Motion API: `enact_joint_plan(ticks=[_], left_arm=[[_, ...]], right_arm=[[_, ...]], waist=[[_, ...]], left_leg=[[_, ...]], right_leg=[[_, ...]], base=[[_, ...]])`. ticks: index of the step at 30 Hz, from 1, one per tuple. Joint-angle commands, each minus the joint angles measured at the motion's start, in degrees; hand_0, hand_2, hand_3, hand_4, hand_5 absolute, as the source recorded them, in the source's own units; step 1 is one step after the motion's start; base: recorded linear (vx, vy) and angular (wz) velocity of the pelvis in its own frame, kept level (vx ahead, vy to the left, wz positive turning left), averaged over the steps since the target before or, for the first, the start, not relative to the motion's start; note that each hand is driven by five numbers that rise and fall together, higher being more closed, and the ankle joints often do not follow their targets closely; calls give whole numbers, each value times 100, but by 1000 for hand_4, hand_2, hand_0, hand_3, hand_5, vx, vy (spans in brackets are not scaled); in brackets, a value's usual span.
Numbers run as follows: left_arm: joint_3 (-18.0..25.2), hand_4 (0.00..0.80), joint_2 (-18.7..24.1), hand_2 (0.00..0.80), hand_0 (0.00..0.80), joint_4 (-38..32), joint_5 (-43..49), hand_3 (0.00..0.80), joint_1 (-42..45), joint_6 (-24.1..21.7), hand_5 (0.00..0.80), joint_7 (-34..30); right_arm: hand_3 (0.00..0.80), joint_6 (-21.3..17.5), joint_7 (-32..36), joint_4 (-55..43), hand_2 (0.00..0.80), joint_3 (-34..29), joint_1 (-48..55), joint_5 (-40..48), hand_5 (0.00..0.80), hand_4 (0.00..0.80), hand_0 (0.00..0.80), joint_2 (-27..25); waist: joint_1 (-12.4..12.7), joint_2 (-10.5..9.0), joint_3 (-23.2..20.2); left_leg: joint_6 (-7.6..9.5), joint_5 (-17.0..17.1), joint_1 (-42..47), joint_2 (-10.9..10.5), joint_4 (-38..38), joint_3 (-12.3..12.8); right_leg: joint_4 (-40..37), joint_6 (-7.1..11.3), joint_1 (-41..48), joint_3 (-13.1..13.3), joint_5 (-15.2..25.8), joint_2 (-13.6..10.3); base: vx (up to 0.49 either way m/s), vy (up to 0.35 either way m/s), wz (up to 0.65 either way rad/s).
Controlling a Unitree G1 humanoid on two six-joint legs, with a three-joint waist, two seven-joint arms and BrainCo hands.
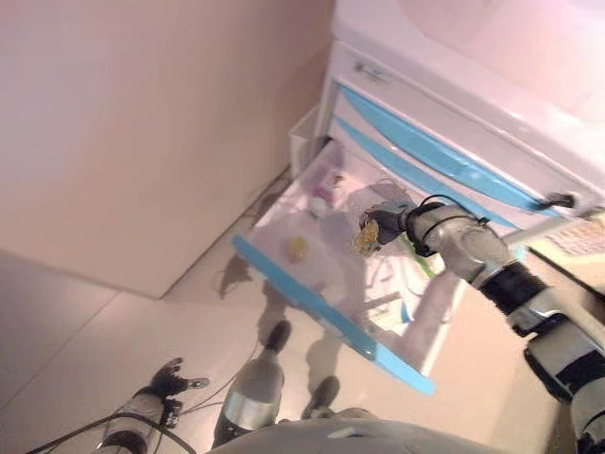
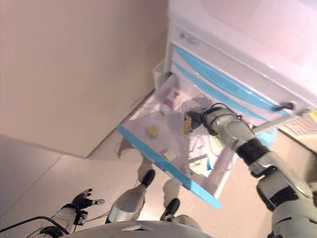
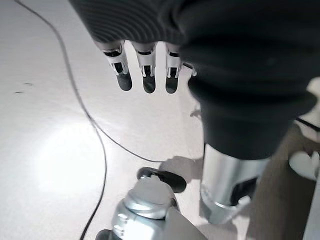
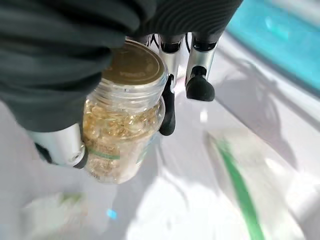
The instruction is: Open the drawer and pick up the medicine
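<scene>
drawer open, jar in hand, lift not yet clear

at the far left, low by the floor, the left hand (image 1: 175, 376) hangs idle with its fingers (image 3: 124, 80) straight and relaxed, holding nothing; it has no part in this step.

moving right, the drawer (image 1: 312, 301) stands pulled well out of the cabinet (image 1: 454, 104), its blue front edge toward the robot, so the opening part of the task looks done. inside it lie a small yellow-topped pot (image 1: 297, 248) near the front, a pink-and-white box (image 1: 326, 189) toward the back, and further right a flat packet with a green stripe (image 4: 240, 185).

right again, the right hand (image 1: 378, 227) reaches in over the middle of the drawer and is closed around the medicine, a clear jar (image 4: 125, 125) of amber capsules with a gold lid. the wrist view shows the thumb on one side and dark-tipped fingers (image 4: 167, 112) on the other, pinching it just under the lid.

the grasp seems made. whether the jar has left the drawer floor i cannot tell; it sits low, within the drawer's walls. what is left, by my reading, is to raise it clear and bring it out.
</scene>
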Motion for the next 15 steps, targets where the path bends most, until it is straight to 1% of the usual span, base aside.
enact_joint_plan(ticks=[1,2,3,5,7,9,10,11,12,13,14,15], left_arm=[[-12,0,12,0,0,305,290,0,147,-19,0,139],[-17,0,-3,0,0,318,291,0,161,-33,0,156],[-21,0,-19,0,0,335,280,0,165,-50,0,175],[-3,0,-66,0,0,363,288,0,155,-55,0,176],[-46,0,-125,0,0,341,282,0,160,-40,0,205],[-96,0,-183,0,0,316,299,0,175,-42,0,210],[-107,0,-188,0,0,302,288,0,182,-34,0,204],[-153,0,-207,0,0,286,274,0,197,-33,0,196],[-182,0,-215,0,0,298,260,0,192,-38,0,187],[-242,0,-222,0,0,330,222,0,188,-61,0,178],[-268,0,-228,0,0,352,213,0,175,-65,0,175],[-342,0,-236,0,0,434,187,0,167,-93,0,166]], right_arm=[[800,-20,576,-319,800,-69,-550,1712,800,800,800,-540],[800,7,579,-368,800,-151,-646,2023,800,800,800,-584],[800,116,475,-514,800,-276,-760,2434,800,800,800,-638],[800,76,32,-606,800,-521,-925,3033,800,800,800,-738],[800,79,-524,-590,800,-863,-1057,3443,800,800,800,-792],[800,-15,-1229,-338,800,-1192,-1178,3701,800,800,800,-802],[800,-75,-1325,-190,800,-1318,-1210,3782,800,800,800,-806],[800,-79,-1728,35,800,-1525,-1273,4016,800,800,800,-817],[800,-44,-1879,137,800,-1600,-1330,4062,800,800,800,-846],[800,-52,-2211,421,800,-1721,-1430,4251,800,800,800,-915],[800,-72,-2296,556,800,-1769,-1505,4354,800,800,800,-943],[800,67,-2707,870,800,-1886,-1675,4467,800,800,800,-1021]], waist=[[-203,39,-466],[-241,22,-512],[-291,5,-569],[-378,2,-656],[-449,10,-737],[-496,38,-808],[-506,46,-818],[-531,62,-847],[-534,76,-853],[-540,97,-859],[-539,105,-859],[-534,124,-873]], left_leg=[[48,-732,226,-56,-27,364],[49,-749,255,-50,-27,399],[48,-776,289,-45,-27,447],[47,-826,357,-34,-27,530],[57,-877,421,-29,-27,597],[69,-922,484,-33,-27,642],[73,-937,509,-34,-27,653],[80,-967,548,-35,-27,672],[81,-977,566,-38,-27,674],[87,-996,598,-45,-27,682],[90,-1004,610,-50,-27,682],[94,-1019,630,-58,-27,683]], right_leg=[[516,307,-396,181,132,-92],[502,305,-391,224,142,-84],[485,306,-385,282,155,-73],[481,302,-378,380,164,-59],[476,302,-360,461,168,-48],[484,301,-333,527,158,-38],[485,297,-316,543,151,-34],[486,290,-290,571,136,-27],[485,287,-274,576,130,-26],[480,282,-250,589,123,-20],[479,280,-241,593,120,-19],[472,277,-223,593,114,-16]], base=[[39,5,-47],[36,7,-43],[31,11,-36],[40,23,-32],[58,34,-35],[73,34,-18],[80,29,-18],[68,30,-17],[83,42,-9],[58,34,0],[81,40,3],[71,29,3]])
